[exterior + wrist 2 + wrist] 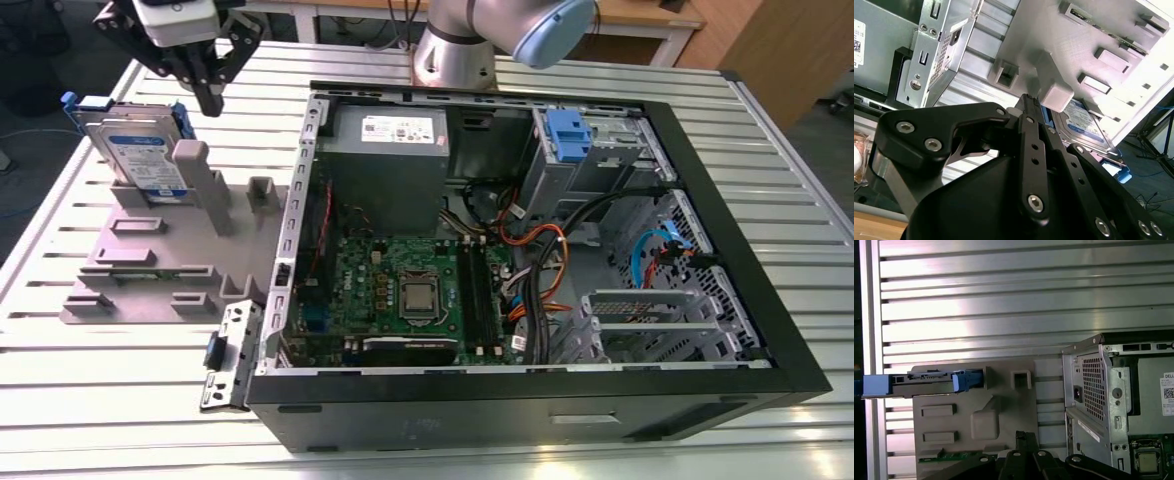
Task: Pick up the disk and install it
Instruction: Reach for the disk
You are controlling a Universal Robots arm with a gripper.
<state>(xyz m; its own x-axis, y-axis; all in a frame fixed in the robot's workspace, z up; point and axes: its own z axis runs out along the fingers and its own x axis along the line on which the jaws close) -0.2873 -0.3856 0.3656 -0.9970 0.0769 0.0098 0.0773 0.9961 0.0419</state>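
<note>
Task barely begun. The disk (142,152), silver with a blue plastic frame, stands on edge in the grey slotted holder (154,275) on the ribbed aluminium counter (107,420), not yet grasped. My gripper (210,98) hovers just beside it, black fingers pinched together on nothing. The open black steel case (467,400) has not yet received it.

Silver disk (139,148), blue-and-white label (147,165), grey holder (150,270), black claw (210,102)

We saw a ribbed aluminium tabletop (107,410) spreading across the exterior view, with bright glare lying along its slats. At one o'clock stood a pale wooden cabinet (781,50). At ten o'clock lay dark grey floor (24,140).
</note>
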